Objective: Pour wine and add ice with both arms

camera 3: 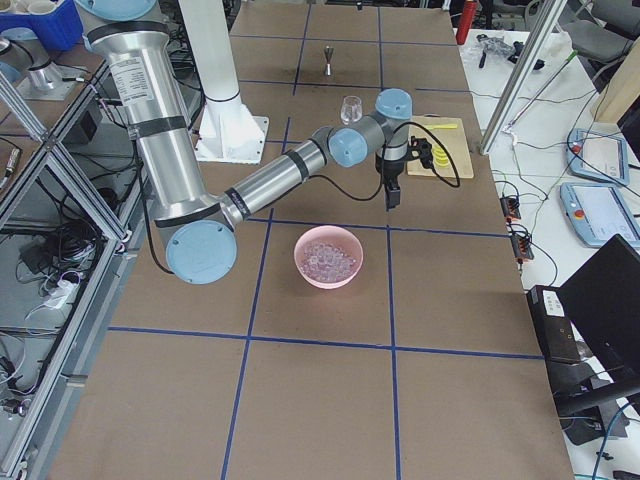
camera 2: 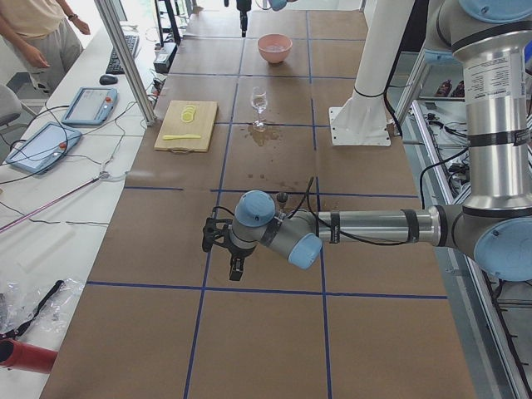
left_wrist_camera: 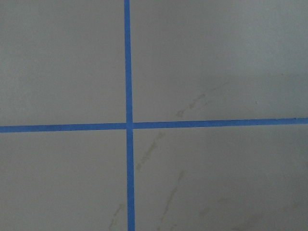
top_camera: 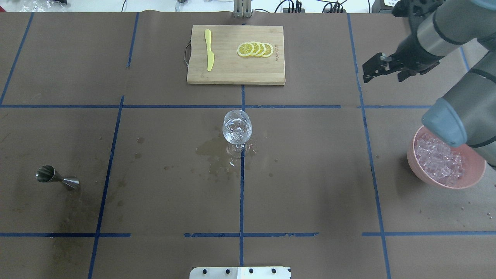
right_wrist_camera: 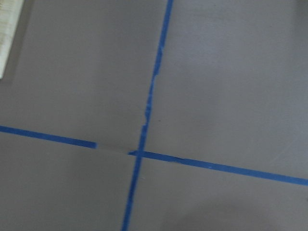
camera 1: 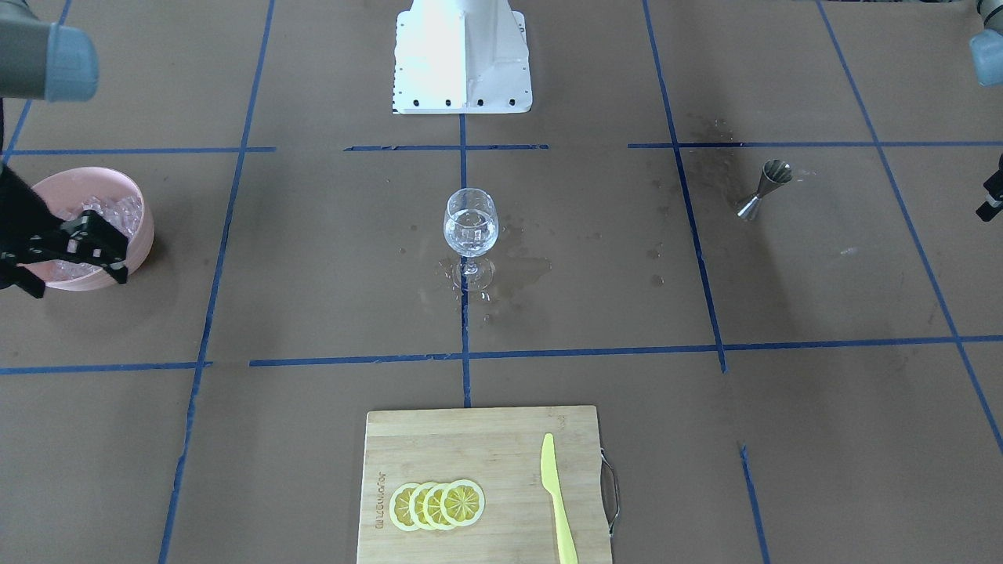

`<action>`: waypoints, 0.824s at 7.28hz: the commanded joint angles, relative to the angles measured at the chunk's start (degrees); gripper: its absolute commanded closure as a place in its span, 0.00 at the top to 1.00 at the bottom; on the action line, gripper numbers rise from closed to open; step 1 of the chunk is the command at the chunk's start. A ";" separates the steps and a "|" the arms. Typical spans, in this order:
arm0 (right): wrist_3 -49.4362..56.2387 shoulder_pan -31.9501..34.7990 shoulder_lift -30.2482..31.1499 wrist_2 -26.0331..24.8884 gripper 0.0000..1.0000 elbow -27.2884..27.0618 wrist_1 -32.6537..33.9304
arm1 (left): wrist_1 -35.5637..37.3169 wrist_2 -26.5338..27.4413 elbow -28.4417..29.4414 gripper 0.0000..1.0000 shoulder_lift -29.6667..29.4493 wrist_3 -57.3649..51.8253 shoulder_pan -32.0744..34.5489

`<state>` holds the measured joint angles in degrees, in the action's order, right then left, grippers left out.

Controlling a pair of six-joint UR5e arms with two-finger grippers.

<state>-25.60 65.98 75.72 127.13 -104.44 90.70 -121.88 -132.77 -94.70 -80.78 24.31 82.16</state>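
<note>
The wine glass (camera 1: 471, 223) stands mid-table and holds ice cubes and some clear liquid; it also shows from overhead (top_camera: 237, 128). A pink bowl (top_camera: 412, 161) of ice (top_camera: 440, 162) sits on the robot's right. My right gripper (top_camera: 383, 78) hangs open above the table beyond the bowl, with nothing seen between its fingers. In the front view the right gripper (camera 1: 77, 282) overlaps the bowl (camera 1: 145, 243). My left gripper (camera 2: 224, 253) hovers over bare table at the far left end. Only a sliver of the left gripper (camera 1: 991, 196) shows in the front view, so I cannot tell its state.
A steel jigger (top_camera: 56, 176) stands on the robot's left. A wet puddle (top_camera: 211, 149) spreads around the glass base. A wooden cutting board (top_camera: 232, 73) with lemon slices (top_camera: 255, 49) and a yellow knife (top_camera: 209, 54) lies at the far side. The white pedestal (camera 1: 462, 55) stands at the robot's edge.
</note>
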 commanded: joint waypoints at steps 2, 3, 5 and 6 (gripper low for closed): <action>22.89 10.54 3.99 3.38 1.00 12.03 -0.52 | 19.07 -1.53 -0.84 1.00 -5.24 -11.30 7.56; 26.62 12.66 5.65 4.52 1.00 12.42 -0.43 | 19.31 -1.44 -0.75 1.00 -5.87 -11.30 8.18; 29.38 15.91 11.35 4.35 1.00 12.77 -0.52 | 18.27 -1.44 -0.84 1.00 -5.53 -11.22 8.19; 29.99 17.24 14.16 4.44 1.00 12.25 -0.69 | 14.43 -1.35 -0.41 1.00 -4.48 -11.22 8.19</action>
<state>3.13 81.22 86.35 131.43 -92.02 90.14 -104.35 -134.19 -95.40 -86.07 13.12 90.28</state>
